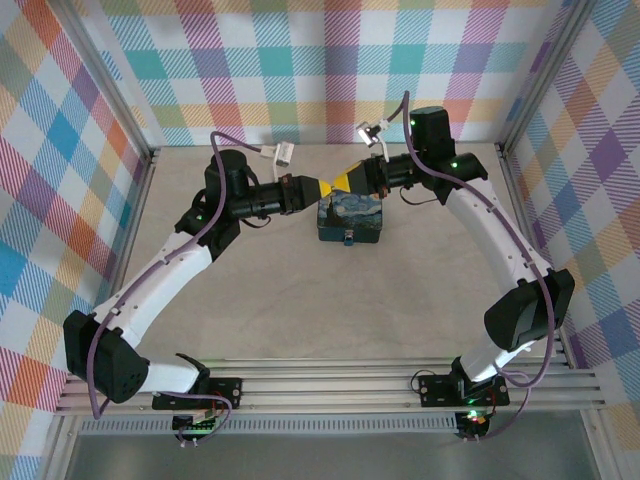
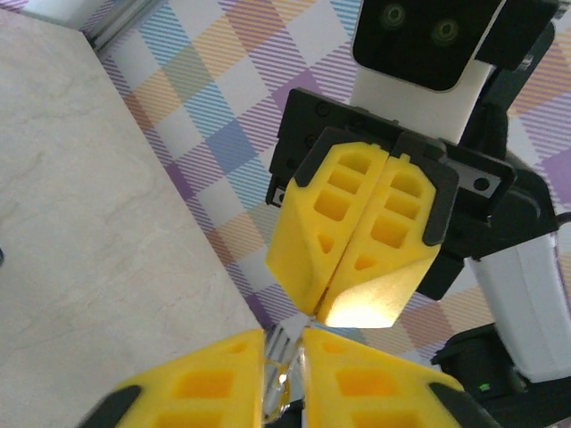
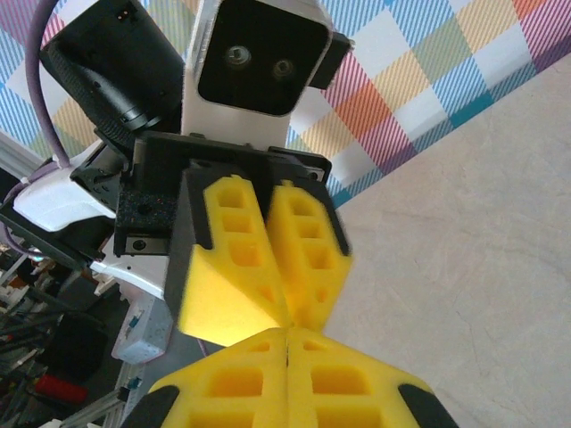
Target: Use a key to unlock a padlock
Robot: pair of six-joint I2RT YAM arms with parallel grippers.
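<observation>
Closest to the left wrist camera, the left gripper (image 2: 284,341) has its 2 yellow fingers drawn almost together on a thin silvery strip of metal. The strip is notched along one edge and looks like the key (image 2: 278,355). It stands up out of the narrow gap between the pads. Straight ahead, tip to tip with it, the right gripper (image 2: 323,301) has its 2 fingers pressed flat together, the seam between them a mere line. Its tip comes down right at the top of the key; whether it touches or nips the metal I cannot tell. The right wrist camera shows the same meeting from the other side, both pairs of fingers nose to nose.

From above, the 2 arms reach in from either side and meet over the far half of the table (image 1: 300,310), at the far edge of a small rectangular box (image 1: 350,215). The box sits flat on the table with its lid down, printed with a swirling blue-and-yellow painting, so what it holds is hidden. At the middle of its near face hangs what may be the padlock (image 1: 348,238), a blue and silver speck too small to be sure of.
</observation>
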